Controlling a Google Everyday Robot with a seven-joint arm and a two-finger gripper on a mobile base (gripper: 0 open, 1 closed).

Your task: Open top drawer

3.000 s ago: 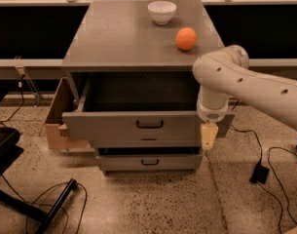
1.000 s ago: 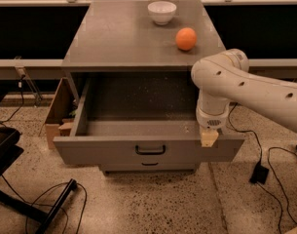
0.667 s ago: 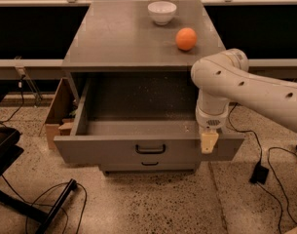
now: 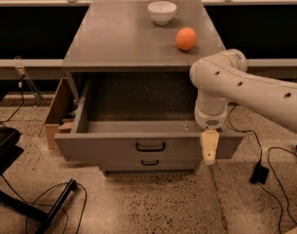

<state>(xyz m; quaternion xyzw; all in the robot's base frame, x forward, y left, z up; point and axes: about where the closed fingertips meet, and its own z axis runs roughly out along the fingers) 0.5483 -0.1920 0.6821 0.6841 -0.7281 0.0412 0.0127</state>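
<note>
Now the drawer (image 4: 114,150) stands pulled far out, its speckled inside open to view, where three seconds ago it was only partly out; over the last second it has barely moved, so the opening looks done. Its front lies just behind the claw (image 4: 210,150), which hangs before the front's end, apart from the handle (image 4: 150,146); I cannot tell whether the claw is spread or closed. Behind and above it sit an orange (image 4: 186,38) and a bowl (image 4: 162,11).

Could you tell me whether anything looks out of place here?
Nothing stands out: the top drawer is pulled out level, the gripper hangs at its front's right end, and the bowl and orange sit on the cabinet.
</note>
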